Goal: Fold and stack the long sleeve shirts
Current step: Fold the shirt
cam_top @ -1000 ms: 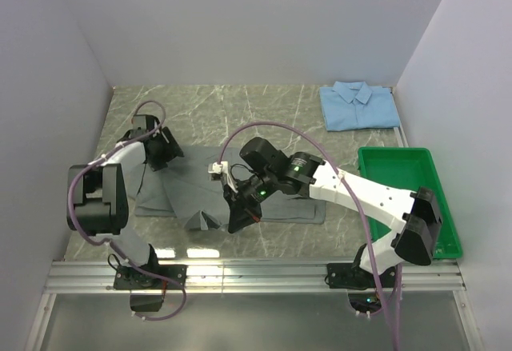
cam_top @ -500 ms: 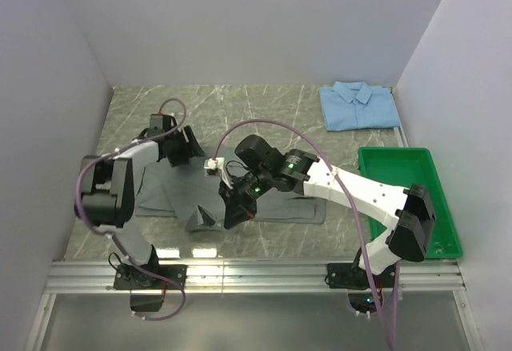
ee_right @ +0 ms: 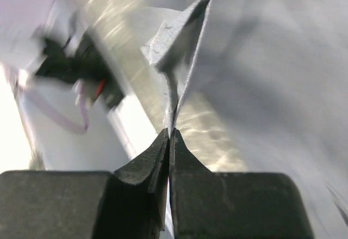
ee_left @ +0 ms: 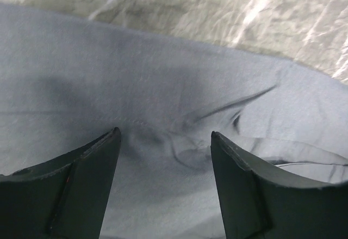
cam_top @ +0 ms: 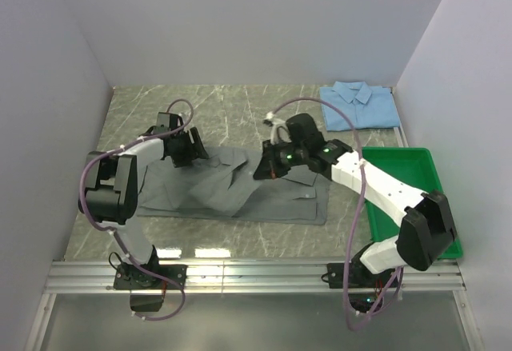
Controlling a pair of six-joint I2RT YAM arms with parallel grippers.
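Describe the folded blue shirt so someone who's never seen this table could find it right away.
On the marbled table, look to the far right corner, just beyond the green tray. The light blue shirt lies there, folded into a neat rectangle, collar showing. Its neighbour, the grey shirt, is darker and spread out mid-table.

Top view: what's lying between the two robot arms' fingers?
The rumpled grey shirt fills the stretch between the left gripper and the right gripper. The top view shows it.
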